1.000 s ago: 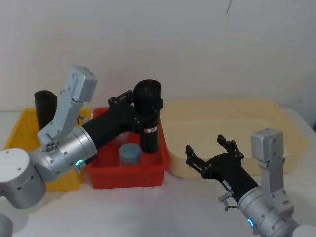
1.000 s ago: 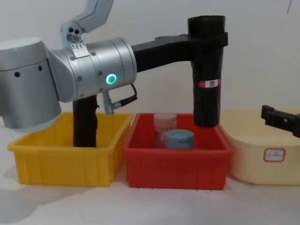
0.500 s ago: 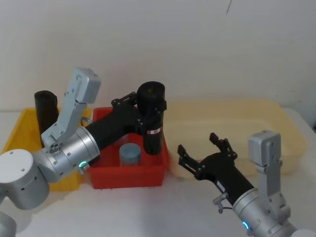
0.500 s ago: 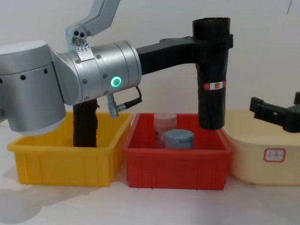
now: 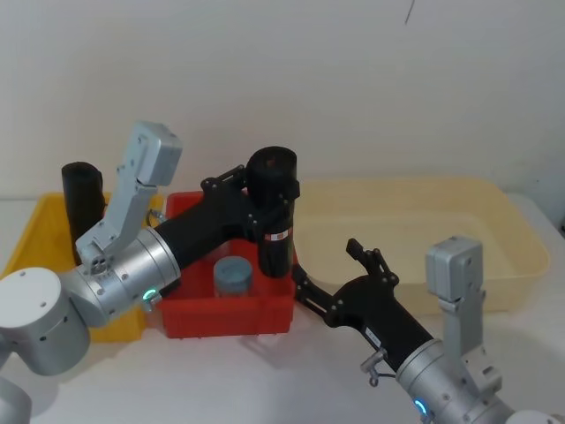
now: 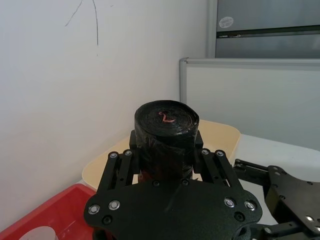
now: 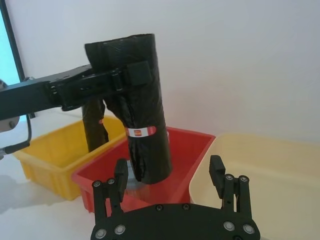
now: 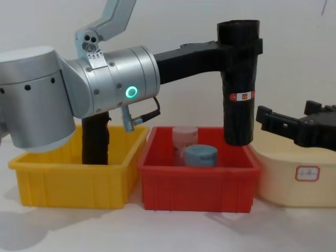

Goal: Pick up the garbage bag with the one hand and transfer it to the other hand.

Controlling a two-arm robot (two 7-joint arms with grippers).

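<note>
Head view: the left claw [image 5: 269, 190] pinches the garbage bag [image 5: 275, 240] near its top, upright over the red bin [image 5: 225, 315]. The right claw [image 5: 327, 263], spread, sits just beside it.

Left wrist view: the claw's plate hides the bag's lower half.

Chest view: the right arm is cut off at the edge, and the left arm partly hides a second black roll [image 8: 95, 144] in the yellow bin [image 8: 68, 181]. The table [image 8: 173, 231] is white and the wall [image 8: 173, 21] is bare.

Three bins side by side.
Yellow bin [image 8: 68, 184] holds an upright black roll [image 8: 95, 143]; red bin [image 8: 197, 189] holds a blue-lidded jar [image 8: 200, 156] before a pale pink container [image 8: 185, 135]; cream tub [image 8: 283, 185] at right.
</note>
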